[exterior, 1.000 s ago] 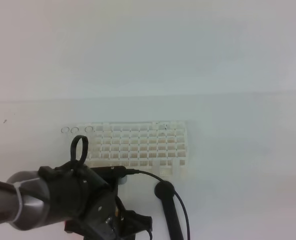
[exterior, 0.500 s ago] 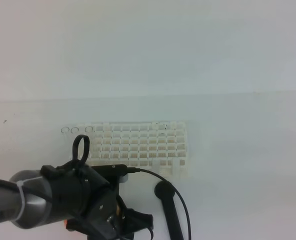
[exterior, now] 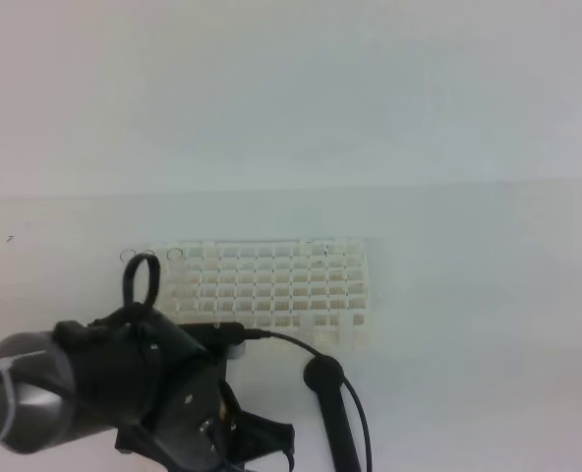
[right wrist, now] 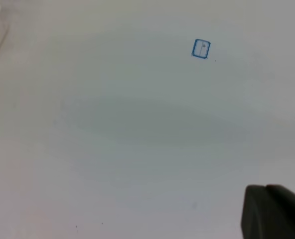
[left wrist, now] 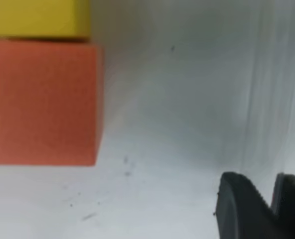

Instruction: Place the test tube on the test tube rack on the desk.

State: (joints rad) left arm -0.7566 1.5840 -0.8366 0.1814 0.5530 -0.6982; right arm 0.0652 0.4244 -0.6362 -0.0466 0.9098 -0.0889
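The white tabletop fills the exterior high view, and the bulky dark left arm takes up its lower left corner, its wrist hiding whatever lies beneath it. Beyond the arm stands the test tube rack, a white lattice of square holes set square to the near edge. Just right of the arm a black round-headed rod lies on the tabletop, with a thin black cable arching above it. At the rack's far left corner a few faint round rims show (one is partly behind the arm's cable loop). In the left wrist view an orange block sits on the tabletop with a yellow block touching its top edge; both dark fingers of the left pincer show only in part at the lower right, so I cannot tell whether it is clenched or released. The right wrist view shows bare tabletop, a small blue square mark, and one dark corner of the right pincer, state likewise untellable.
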